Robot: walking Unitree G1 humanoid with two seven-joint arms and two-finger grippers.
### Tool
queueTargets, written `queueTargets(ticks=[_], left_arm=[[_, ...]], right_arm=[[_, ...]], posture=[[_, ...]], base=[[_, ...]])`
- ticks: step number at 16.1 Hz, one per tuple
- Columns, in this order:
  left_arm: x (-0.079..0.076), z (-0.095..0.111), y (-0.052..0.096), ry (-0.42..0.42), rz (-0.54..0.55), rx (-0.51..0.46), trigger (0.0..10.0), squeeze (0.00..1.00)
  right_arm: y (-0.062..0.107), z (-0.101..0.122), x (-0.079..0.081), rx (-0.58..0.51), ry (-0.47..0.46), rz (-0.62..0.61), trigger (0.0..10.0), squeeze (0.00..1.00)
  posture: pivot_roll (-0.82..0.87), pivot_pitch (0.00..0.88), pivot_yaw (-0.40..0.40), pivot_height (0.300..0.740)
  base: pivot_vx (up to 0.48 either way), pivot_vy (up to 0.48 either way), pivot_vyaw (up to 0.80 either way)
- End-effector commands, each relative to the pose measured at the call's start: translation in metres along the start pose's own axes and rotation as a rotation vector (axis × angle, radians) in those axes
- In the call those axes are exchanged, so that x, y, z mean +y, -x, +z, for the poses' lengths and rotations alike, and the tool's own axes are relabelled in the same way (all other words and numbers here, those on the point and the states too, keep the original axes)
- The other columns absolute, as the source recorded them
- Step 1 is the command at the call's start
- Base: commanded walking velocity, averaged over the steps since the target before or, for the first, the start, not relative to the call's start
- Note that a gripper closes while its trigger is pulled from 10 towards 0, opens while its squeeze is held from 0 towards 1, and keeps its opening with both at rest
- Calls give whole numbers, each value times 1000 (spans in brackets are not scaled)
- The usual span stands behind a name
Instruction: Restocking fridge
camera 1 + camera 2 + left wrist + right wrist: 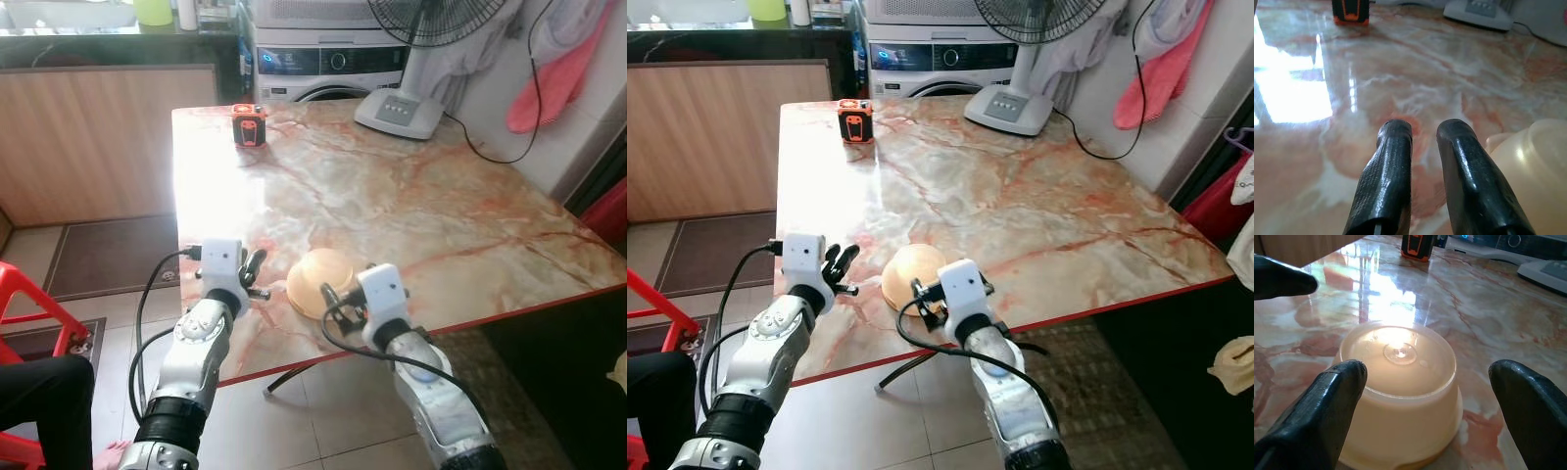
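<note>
A pale yellow round tub (pixel 315 277) stands upside down on the marble table (pixel 411 206), close to the front edge. My right gripper (pixel 345 290) is open a little above the table. In the right wrist view its two black fingers (pixel 1334 391) stand one on each side of the tub (pixel 1400 382) without touching it. My left gripper (pixel 253 270) hovers just left of the tub. Its fingers (pixel 1393 161) lie close together with nothing between them, and the tub's rim (pixel 1533 156) shows beside them.
An orange and black device (pixel 249 124) sits at the table's far left. A fan base (pixel 400 110) with its cable stands at the back, a washing machine (pixel 328 64) behind it. A red chair (pixel 29 308) and a person's dark-clothed leg (pixel 39 397) are at the lower left.
</note>
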State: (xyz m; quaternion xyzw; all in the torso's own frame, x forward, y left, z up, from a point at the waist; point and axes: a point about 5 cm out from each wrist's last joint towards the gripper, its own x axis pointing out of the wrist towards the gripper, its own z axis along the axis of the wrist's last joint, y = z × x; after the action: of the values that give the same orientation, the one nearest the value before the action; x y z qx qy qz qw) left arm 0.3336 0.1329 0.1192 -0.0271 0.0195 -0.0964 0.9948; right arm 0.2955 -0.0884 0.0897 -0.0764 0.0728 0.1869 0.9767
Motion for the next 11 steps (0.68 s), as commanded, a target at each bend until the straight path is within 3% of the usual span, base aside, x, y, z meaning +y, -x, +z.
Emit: queueTargets(ticks=[1,2,5,6,8,9,11], left_arm=[[-2,8,-4,-16,-3,-43,10000,0],[-2,9,-4,-16,-4,-50,10000,0],[0,37,-1,-32,-61,-226,10000,0],[-2,37,-2,-35,-84,-220,10000,0],[-12,30,-7,-73,-199,-141,10000,0],[-12,28,-8,-85,-213,-127,10000,0],[-11,21,-11,-116,-226,-81,10000,0]], right_arm=[[0,0,-1,14,11,4,10000,0],[0,0,-1,14,11,4,10000,0],[5,-4,-11,22,-19,-39,10000,0],[5,-4,-13,21,-26,-49,10000,0],[10,0,-39,-7,-96,-185,10000,0],[13,0,-48,-12,-112,-231,10000,0],[25,-3,-83,-4,-127,-384,10000,0]], posture=[[-68,0,-88,740],[-68,0,-89,740],[-64,0,-90,740],[-65,0,-90,740],[-69,0,-87,740],[-71,0,-84,740],[-77,0,-80,740]], base=[[0,0,0],[0,0,0],[0,0,0],[0,0,0],[0,0,0],[0,0,0],[0,0,0]])
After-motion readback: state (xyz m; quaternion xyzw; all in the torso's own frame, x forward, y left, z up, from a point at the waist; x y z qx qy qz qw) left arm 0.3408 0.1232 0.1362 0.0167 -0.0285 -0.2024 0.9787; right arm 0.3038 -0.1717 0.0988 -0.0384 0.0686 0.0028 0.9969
